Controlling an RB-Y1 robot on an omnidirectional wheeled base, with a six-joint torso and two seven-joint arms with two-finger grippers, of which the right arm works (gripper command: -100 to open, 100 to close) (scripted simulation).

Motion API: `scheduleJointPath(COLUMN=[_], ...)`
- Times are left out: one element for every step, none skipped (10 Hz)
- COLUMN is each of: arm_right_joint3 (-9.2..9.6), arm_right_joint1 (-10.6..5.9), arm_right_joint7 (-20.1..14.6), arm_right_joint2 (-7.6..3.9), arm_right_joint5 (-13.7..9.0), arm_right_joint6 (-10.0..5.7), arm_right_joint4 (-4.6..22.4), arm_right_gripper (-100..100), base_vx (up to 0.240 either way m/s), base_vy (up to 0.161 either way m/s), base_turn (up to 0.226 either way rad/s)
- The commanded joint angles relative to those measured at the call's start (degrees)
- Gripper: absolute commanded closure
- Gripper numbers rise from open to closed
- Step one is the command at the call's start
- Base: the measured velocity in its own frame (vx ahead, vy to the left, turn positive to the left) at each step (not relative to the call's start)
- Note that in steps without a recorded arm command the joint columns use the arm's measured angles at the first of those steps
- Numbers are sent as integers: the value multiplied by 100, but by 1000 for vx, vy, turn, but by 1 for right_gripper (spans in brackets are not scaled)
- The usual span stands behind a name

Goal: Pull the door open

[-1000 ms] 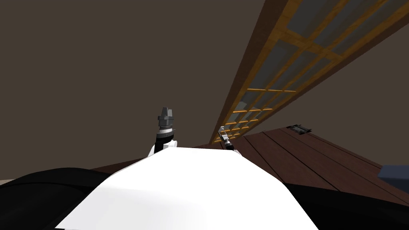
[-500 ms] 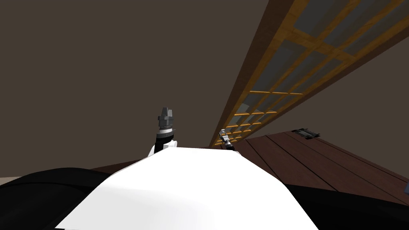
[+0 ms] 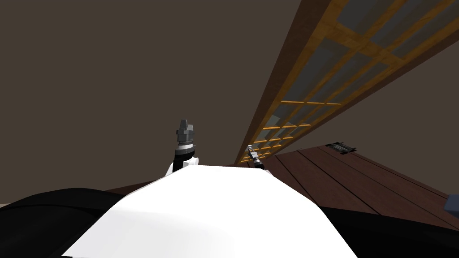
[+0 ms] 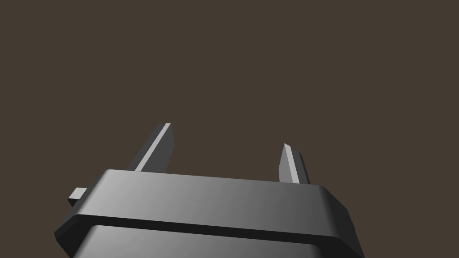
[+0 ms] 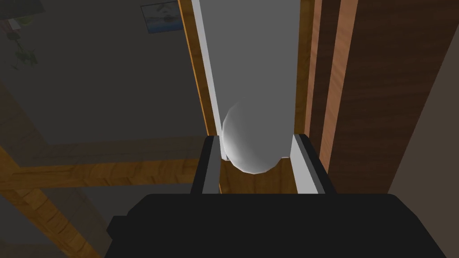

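The door [image 3: 313, 89] shows in the head view as a long slanted band that runs from the lower middle of the frame up to the upper right corner. It has a grid of yellow wood bars over grey panes and a dark brown frame along its left side. Its long axis follows that slant, and its face is seen at a slant.

The right gripper [image 3: 249, 147] sits small at the band's lower end, just below the middle of the frame. In the right wrist view the right gripper [image 5: 255, 136] is clenched around a round grey knob [image 5: 251, 143], with one finger pressed to each side. The knob sits on a grey strip that runs straight away from the fingers, with a wood bar of the door [image 5: 112, 174] crossing beside it.

The left gripper [image 3: 184, 123] stands left of centre and points up at the plain brown wall [image 3: 112, 67]. In its own view the left gripper [image 4: 227, 135] is released, its fingers wide apart.

Compared with a second ago, the door band and the floor vent [image 3: 340, 147] on the dark plank floor [image 3: 358, 179] lie slightly further right. The whole view shares this shift, so it is my own turning. Both grippers sit at the same spots in the frame.
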Motion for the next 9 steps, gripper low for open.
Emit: scheduleJointPath(arm_right_joint3=[63, 16, 26, 34, 42, 57, 65, 76, 87], arm_right_joint1=[-22, -1, -3, -4, -5, -8, -9, -11, -13], arm_right_joint7=[-2, -190, -306, -394, -483, -661, -749, -878, -1008], arm_right_joint2=[66, -3, -5, -6, -7, -9, -10, -12, -14], arm_right_joint5=[31, -67, -107, -138, -170, -232, -263, -306, -351], arm_right_joint6=[-24, 11, 15, 18, 21, 28, 31, 35, 40], arm_right_joint4=[-17, 2, 1, 1, 0, -1, -1, -2, -3], arm_right_gripper=[100, 100, 100, 100, 100, 100, 100, 100, 100], base_vx=[0, -23, -46, -44, -34, -38, -41, -50, -64], base_vy=[0, -6, -16, -18, -15, -15, -17, -20, -33], base_turn=[0, 65, 71, 74, 66, 76, 81, 131, 119])
